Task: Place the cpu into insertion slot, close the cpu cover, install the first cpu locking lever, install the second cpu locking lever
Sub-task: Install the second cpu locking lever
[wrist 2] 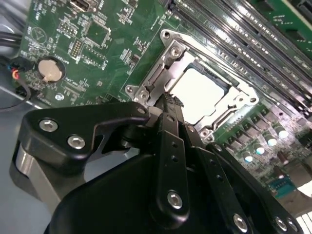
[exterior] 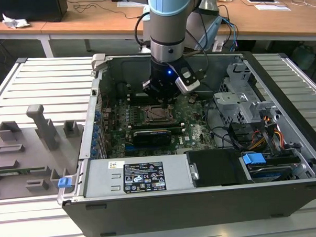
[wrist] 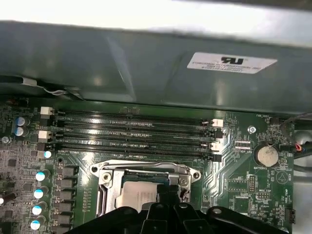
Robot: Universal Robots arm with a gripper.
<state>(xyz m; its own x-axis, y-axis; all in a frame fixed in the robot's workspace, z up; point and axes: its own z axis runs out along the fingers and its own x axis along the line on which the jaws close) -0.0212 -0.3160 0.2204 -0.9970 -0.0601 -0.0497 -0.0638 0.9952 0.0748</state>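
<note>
- Exterior view: the gripper (exterior: 164,101) is lowered inside the open computer case (exterior: 287,186), directly over the insertion slot (exterior: 160,114) on the green motherboard (exterior: 195,130).
- Second wrist view: the cpu (wrist 2: 199,91) lies flat in the insertion slot (wrist 2: 220,118), its pale face showing through the window of the cpu cover (wrist 2: 170,53), which appears folded down around it.
- Gripper state: the fingertips (wrist 2: 168,100) appear drawn together with nothing between them. The tip sits at the slot's edge nearest the gripper, close to or touching the metal frame; contact cannot be confirmed.
- Step in hand, as a judgement: chip placement and cover closing look done; work is at the locking-lever stage. Which lever is engaged cannot be told.
- Requirement: a lever must be pressed down and hooked under its retaining tab; a slip risks scraping the board.
- First wrist view: memory slots (wrist: 131,131) run just beyond the cpu cover (wrist: 146,168).
</note>
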